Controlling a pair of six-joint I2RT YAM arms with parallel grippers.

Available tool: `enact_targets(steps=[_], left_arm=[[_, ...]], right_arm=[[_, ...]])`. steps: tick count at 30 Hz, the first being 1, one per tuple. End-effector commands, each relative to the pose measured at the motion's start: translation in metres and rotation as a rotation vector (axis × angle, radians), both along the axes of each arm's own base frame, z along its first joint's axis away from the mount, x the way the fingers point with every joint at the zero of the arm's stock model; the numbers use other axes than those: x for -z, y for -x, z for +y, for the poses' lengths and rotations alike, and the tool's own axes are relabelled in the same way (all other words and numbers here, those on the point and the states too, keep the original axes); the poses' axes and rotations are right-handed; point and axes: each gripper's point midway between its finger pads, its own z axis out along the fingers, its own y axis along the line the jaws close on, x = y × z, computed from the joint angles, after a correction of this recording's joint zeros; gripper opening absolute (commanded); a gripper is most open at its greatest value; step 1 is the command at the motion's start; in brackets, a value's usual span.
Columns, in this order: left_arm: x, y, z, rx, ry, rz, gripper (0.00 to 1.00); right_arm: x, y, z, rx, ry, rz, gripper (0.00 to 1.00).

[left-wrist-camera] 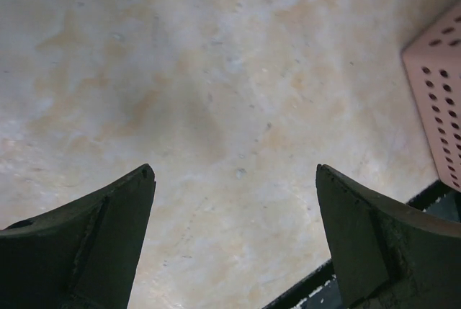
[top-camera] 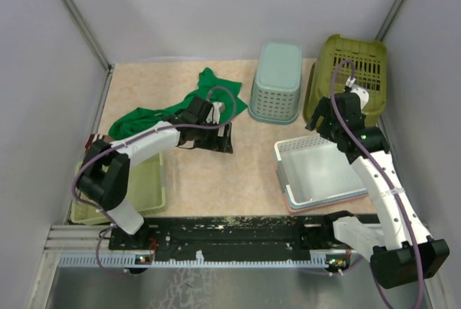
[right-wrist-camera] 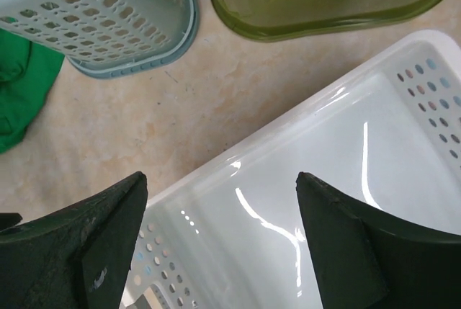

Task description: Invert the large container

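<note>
Lying at far left: green tray (top-camera: 150, 188) by left arm base, green cloth (top-camera: 144, 118) beyond it. Left gripper (top-camera: 218, 136) hung low over bare table (top-camera: 216, 179) mid-scene, fingers (left-wrist-camera: 108, 230) spread wide, gripping nothing. Teal basket (top-camera: 276, 82) stood rim-down behind centre. White tray (top-camera: 317, 172) lay right of centre. Right gripper (top-camera: 320, 119) hovered over its far edge, fingers (right-wrist-camera: 94, 237) wide apart, empty. Tub (top-camera: 360, 64) sat at far right rear, beside basket, rim on table, slotted bottom up.
</note>
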Motion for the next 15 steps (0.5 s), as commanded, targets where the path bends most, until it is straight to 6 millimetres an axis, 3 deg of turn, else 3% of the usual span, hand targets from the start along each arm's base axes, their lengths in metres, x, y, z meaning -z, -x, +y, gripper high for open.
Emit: enact_targets(steps=[1, 6, 15], left_arm=[[-0.032, 0.015, -0.015, 0.044, 0.047, -0.105, 0.96], [-0.037, 0.024, -0.029, 0.089, 0.096, -0.142, 0.97], [-0.044, 0.022, -0.032, 0.095, 0.096, -0.157, 0.97]], right_arm=[[0.007, 0.010, 0.014, 0.004, -0.111, 0.042, 0.83], [0.038, 0.014, 0.023, 0.105, -0.239, 0.099, 0.81], [0.055, -0.003, 0.019, 0.318, -0.346, 0.079, 0.80]])
